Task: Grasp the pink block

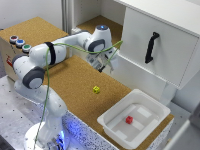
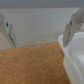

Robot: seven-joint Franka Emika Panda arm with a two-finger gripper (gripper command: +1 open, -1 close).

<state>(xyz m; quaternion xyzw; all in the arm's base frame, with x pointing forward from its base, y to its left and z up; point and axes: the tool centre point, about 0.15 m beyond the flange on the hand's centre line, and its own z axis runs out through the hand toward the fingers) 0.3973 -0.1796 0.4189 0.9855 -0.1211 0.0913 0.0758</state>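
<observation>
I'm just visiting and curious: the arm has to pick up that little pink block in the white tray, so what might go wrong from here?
1. The pink block is tiny and sits inside the white tray; the open gripper could bump the tray's walls.
2. The gripper is far from the block, beside the white cabinet, so it might clip that while moving.
3. A yellow cube lies to the left of the path between them and could get nudged.

Tray walls [image 1: 113,125] ring the pink block [image 1: 129,120] (open above).

White Panda arm [image 1: 60,52] with dark-grey joint caps, blue-lit top, green cable [image 1: 47,85].
</observation>
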